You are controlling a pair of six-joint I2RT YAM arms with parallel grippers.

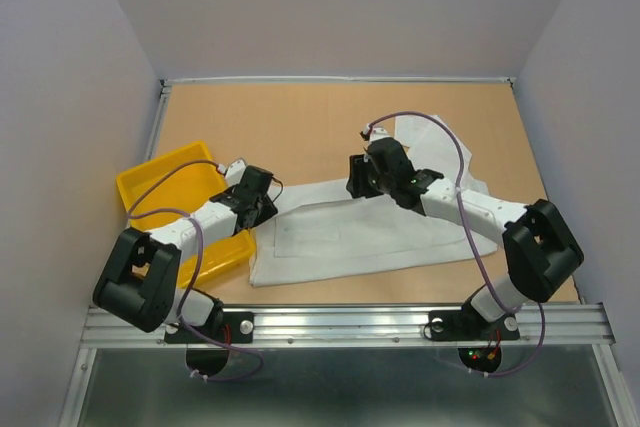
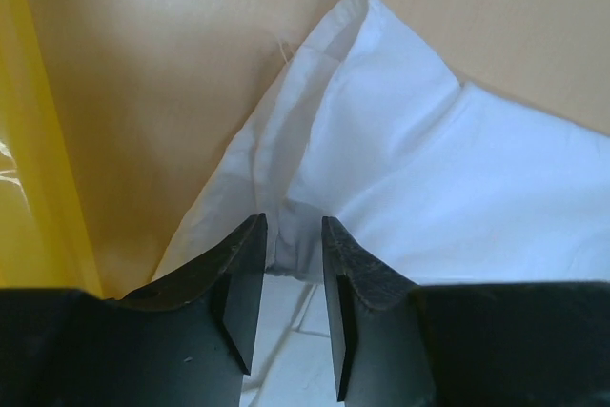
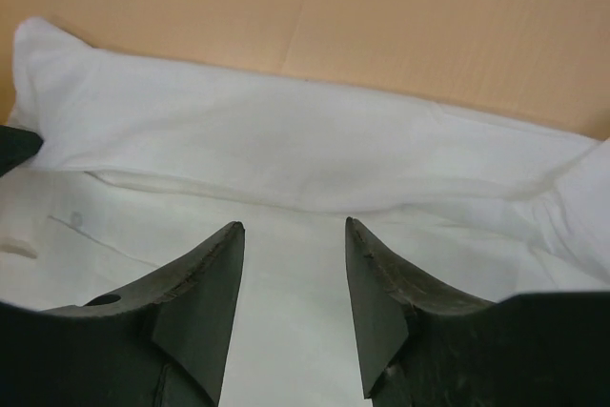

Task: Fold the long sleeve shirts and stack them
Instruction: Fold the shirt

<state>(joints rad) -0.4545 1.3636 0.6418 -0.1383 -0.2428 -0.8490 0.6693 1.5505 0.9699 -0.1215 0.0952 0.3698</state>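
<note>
The white long sleeve shirt [image 1: 340, 237] lies spread across the middle of the table [image 1: 300, 127] in the top view, its left edge beside the yellow tray [image 1: 135, 192] at the left. Our left gripper [image 2: 294, 221] is narrowly parted, wrinkled shirt edge between its tips; we cannot tell if it pinches. Our right gripper [image 3: 294, 224] hangs half open over the shirt, holding nothing.

The white long sleeve shirt [image 1: 340, 242] lies spread flat and partly folded, its thin fabric doubled into a long band along the far edge. One pointed corner reaches just ahead of the left gripper [image 2: 294, 226], with cloth puckered at its fingertips. The shirt's body stretches beneath and beyond the right gripper [image 3: 294, 226].
</note>
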